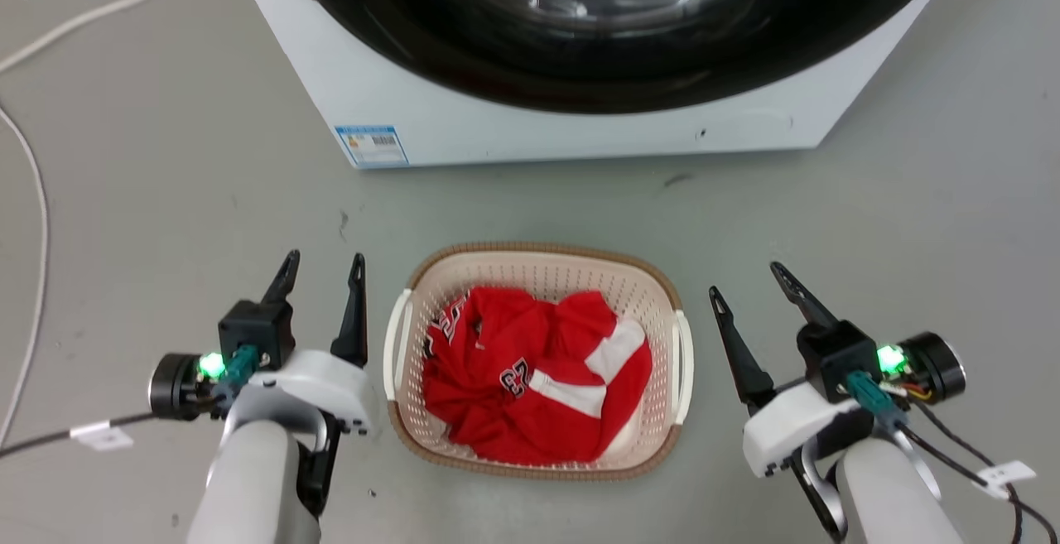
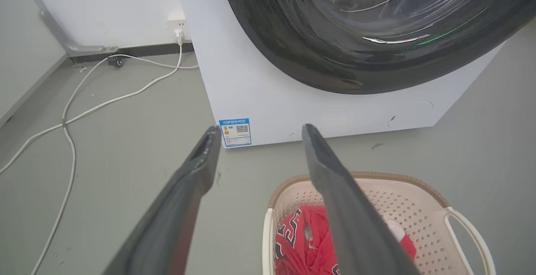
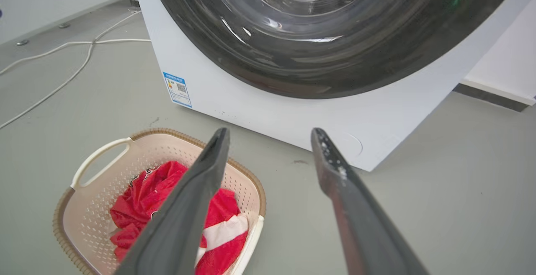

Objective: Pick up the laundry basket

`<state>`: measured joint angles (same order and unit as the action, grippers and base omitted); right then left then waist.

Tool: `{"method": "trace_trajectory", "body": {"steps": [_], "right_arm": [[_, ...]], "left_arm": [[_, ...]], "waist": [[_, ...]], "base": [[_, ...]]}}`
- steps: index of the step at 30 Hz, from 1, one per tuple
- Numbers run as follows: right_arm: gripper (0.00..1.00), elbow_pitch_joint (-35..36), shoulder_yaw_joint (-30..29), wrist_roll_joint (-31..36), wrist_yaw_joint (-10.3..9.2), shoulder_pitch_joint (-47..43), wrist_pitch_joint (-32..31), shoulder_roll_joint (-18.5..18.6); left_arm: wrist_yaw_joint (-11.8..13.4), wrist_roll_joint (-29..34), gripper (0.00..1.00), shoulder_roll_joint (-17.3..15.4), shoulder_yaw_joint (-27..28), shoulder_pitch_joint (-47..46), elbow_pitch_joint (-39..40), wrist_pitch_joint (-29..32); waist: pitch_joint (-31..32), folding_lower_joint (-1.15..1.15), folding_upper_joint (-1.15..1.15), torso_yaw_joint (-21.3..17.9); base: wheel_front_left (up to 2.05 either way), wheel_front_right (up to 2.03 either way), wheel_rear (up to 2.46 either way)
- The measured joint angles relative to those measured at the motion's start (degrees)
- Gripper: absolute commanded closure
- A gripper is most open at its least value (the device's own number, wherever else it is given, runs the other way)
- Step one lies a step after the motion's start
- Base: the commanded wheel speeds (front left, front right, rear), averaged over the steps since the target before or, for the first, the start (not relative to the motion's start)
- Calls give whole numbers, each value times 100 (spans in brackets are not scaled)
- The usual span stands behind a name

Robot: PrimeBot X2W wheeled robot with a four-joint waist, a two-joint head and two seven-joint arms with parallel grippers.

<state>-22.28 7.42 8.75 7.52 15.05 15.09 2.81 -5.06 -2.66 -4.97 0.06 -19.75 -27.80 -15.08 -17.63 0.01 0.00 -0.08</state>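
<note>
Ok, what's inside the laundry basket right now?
A crumpled red garment with white stripes and printed numbers lies in the laundry basket. It covers most of the basket's floor, so anything underneath it cannot be seen.

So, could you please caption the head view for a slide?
Left end effector and right end effector, both open, flank the laundry basket of red clothing before the washing machine.
</note>
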Motion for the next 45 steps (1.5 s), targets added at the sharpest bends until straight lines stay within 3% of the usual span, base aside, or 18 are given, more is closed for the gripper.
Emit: {"method": "trace_trajectory", "body": {"steps": [7,10,27,35,45], "right_arm": [[0,-868,-3,193,0,680,1,1],[0,-1589,12,294,0,1094,0,3],[0,-3106,227,142,0,2315,0,2],[0,-3761,515,-101,0,2632,0,2],[0,-4354,996,-567,0,2966,1,2]], "left_arm": [[-102,18,0,-164,-71,-726,-814,0],[-151,16,0,-280,-133,-1148,-1403,0],[-230,-159,0,-405,-584,-2602,-3551,0],[-234,-407,0,-348,-1025,-2989,-4200,7],[-234,-842,0,-313,-1567,-3183,-4439,299]], "waist": [[-674,0,0,-77],[-1096,0,0,-135],[-2237,0,0,-153],[-2531,0,0,-112],[-2793,-1,0,-85]], "base": [[0,0,0],[0,0,0],[0,0,0],[0,0,0],[0,0,0]]}}
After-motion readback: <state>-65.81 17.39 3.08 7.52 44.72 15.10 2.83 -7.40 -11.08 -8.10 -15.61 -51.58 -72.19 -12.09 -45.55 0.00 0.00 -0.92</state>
